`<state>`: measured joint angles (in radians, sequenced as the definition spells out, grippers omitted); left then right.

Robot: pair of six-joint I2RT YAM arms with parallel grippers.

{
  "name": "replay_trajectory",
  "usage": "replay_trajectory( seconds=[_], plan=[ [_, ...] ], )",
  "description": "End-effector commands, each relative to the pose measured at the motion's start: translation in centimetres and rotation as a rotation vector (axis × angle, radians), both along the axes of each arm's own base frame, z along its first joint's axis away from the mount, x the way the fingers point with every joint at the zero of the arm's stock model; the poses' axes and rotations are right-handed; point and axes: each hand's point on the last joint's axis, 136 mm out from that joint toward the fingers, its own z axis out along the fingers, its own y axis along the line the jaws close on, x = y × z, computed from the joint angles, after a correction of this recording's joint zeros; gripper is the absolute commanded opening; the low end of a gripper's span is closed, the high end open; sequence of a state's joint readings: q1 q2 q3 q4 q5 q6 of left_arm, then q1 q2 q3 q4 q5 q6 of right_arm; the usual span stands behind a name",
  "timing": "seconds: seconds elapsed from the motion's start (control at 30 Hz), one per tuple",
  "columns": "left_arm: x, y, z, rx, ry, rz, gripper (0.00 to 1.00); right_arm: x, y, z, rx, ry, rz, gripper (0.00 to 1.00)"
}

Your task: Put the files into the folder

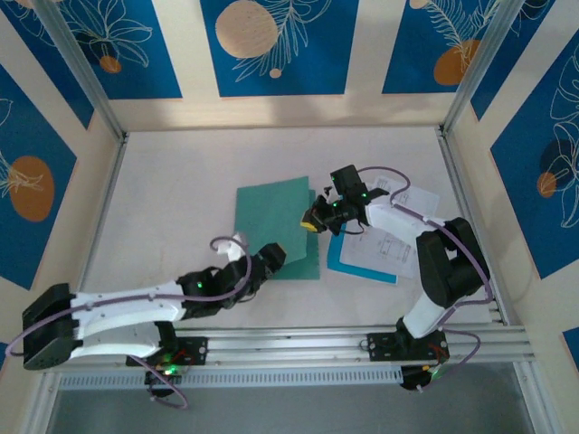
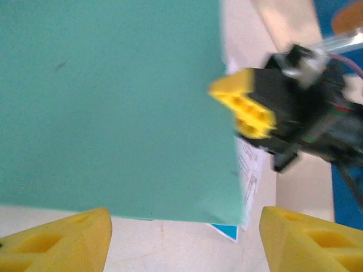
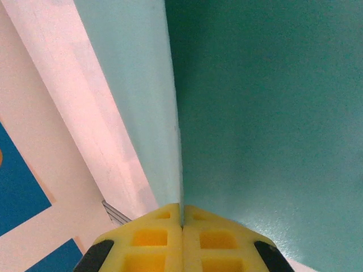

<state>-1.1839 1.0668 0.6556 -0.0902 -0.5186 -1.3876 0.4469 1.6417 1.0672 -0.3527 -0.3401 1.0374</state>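
Plainly, the folder [image 1: 276, 226] is seen on the pale, smooth desk [image 1: 181, 181]: a thin, matte teal card rectangle with crisp corners. Its right edge is pinched by the right claw [image 3: 181, 211], whose blocky yellow fingers [image 3: 153, 238] are pressed together on the card. That arm is bent sharply at the elbow and angled leftward. The left claw [image 2: 184, 221] is spread wide at the folder's near edge, with nothing gripped, its arm stretched low across the desk. The files [image 1: 389, 244], white printed sheets, are laid on a light-blue sheet [image 1: 362, 269] just right of the folder.
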Motion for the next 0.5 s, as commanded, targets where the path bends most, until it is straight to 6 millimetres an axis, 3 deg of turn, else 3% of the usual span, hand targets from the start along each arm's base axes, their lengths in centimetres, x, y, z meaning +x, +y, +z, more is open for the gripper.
replay_trajectory(
  seconds=[0.0,0.2,0.47],
  plan=[
    [-1.1,4.0,-1.6,0.613,-0.143,-0.28,0.73,-1.1,-0.3,0.8,-0.058,0.079,-0.001,0.0],
    [-1.4,1.4,-1.8,0.915,-0.397,-0.648,0.73,-0.7,0.7,2.6,-0.077,0.11,-0.004,0.0],
    [1.1,0.5,-2.2,1.166,-0.56,-0.638,0.79,-0.5,1.9,4.3,-0.084,0.129,0.022,0.0]
  ],
)
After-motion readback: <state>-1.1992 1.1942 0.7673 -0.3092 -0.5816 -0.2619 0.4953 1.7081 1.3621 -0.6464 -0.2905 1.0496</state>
